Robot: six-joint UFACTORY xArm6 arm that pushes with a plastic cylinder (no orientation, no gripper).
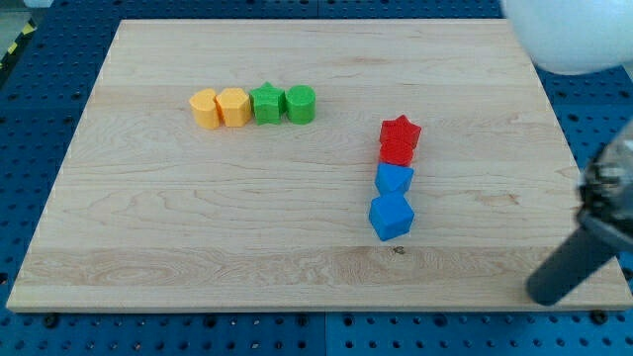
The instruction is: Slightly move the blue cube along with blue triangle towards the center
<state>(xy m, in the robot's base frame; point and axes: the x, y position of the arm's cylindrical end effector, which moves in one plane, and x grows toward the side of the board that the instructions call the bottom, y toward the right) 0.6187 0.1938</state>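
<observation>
The blue cube (pixel 391 217) sits right of the board's centre, toward the view's bottom. The blue triangle (pixel 394 180) touches it just above. A red block (pixel 397 152) and a red star (pixel 401 130) continue the same column upward, touching one another. My tip (pixel 546 294) is at the board's bottom right corner, well to the right of and below the blue cube, touching no block. The dark rod slants up to the right from it.
A row of a yellow block (pixel 205 109), an orange block (pixel 233 106), a green star (pixel 266 103) and a green cylinder (pixel 301 104) lies at the upper left. A blurred white object (pixel 574 35) overhangs the wooden board's (pixel 198 227) top right corner.
</observation>
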